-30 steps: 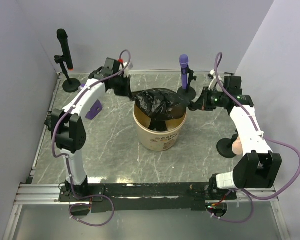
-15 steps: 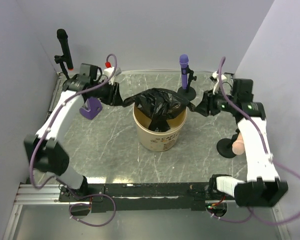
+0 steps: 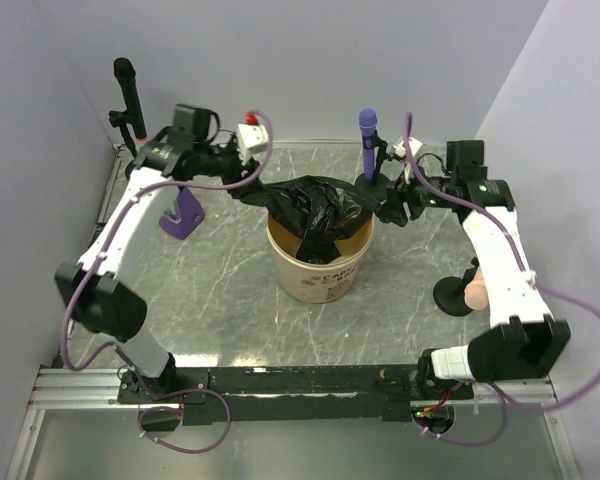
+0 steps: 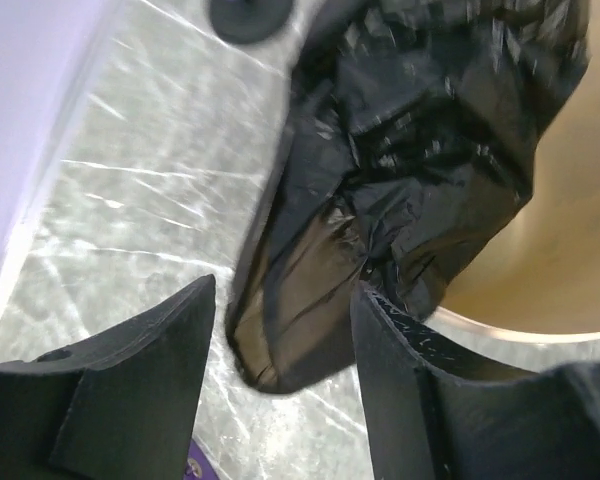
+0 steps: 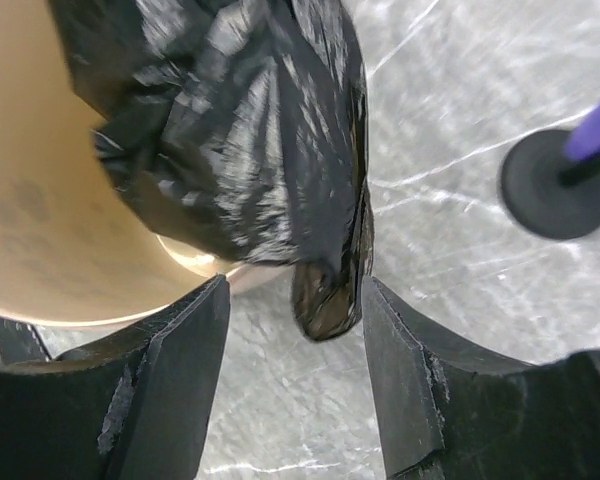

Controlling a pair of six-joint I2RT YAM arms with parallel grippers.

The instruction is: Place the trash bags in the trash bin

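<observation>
The tan trash bin (image 3: 320,262) stands mid-table. A glossy black trash bag (image 3: 318,205) lies crumpled over its back rim, partly inside, with a corner hanging out on each side. My left gripper (image 3: 253,190) is open just left of the bin. In the left wrist view the bag's left corner (image 4: 300,300) lies between the left gripper's open fingers, touching neither finger. My right gripper (image 3: 387,208) is open just right of the bin. The right corner (image 5: 330,285) dangles ahead of the right gripper (image 5: 295,340), over the bin's rim (image 5: 195,262).
A purple microphone (image 3: 368,135) on a round black base (image 5: 557,185) stands behind the bin, close to my right gripper. A black microphone (image 3: 128,95) stands at the back left. A purple block (image 3: 183,215) lies left of the bin, and another stand base (image 3: 455,297) sits at the right.
Both grippers have gone from shut on the bag's corners to open, letting the corners drop. Both arms swung: the left wrist rose and turned, the right one rose slightly and turned.
</observation>
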